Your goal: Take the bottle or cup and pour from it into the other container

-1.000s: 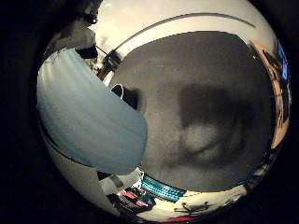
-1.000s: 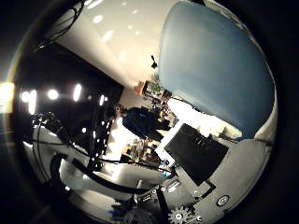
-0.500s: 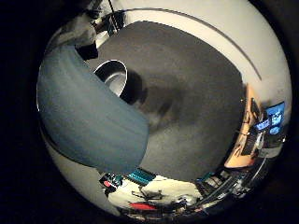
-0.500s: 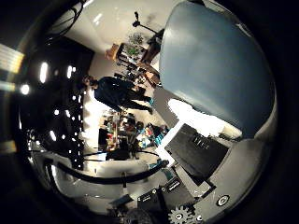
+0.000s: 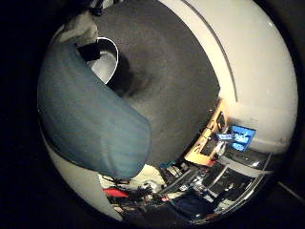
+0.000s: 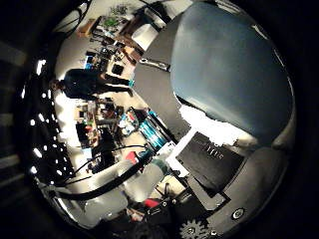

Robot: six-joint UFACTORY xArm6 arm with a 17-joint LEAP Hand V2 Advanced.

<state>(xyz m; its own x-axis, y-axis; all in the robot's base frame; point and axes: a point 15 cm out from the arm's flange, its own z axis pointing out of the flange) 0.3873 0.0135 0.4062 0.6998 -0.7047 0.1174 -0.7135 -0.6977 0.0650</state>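
Observation:
A blue-grey cup [image 5: 91,114] lies close against my palm and fills much of the little finger side view; it also fills much of the thumb side view [image 6: 234,75]. My right hand [image 6: 214,164] shows as white and black parts beside the cup, with a white finger part [image 5: 81,31] over its far end. The hand holds the cup in the air above a dark tabletop [image 5: 172,86]. A white-rimmed container [image 5: 107,59] stands on the tabletop, just beyond the cup's far end.
The dark surface is the tabletop itself. Past the table's edge are an orange object [image 5: 212,145], a lit screen [image 5: 243,135] and room clutter. The thumb side view shows shelves and clutter [image 6: 110,110] in the room.
The whole view has turned, so the hand and cup have rotated. The white-rimmed container now lies nearer the cup's far end. The cup stays fixed against the palm.

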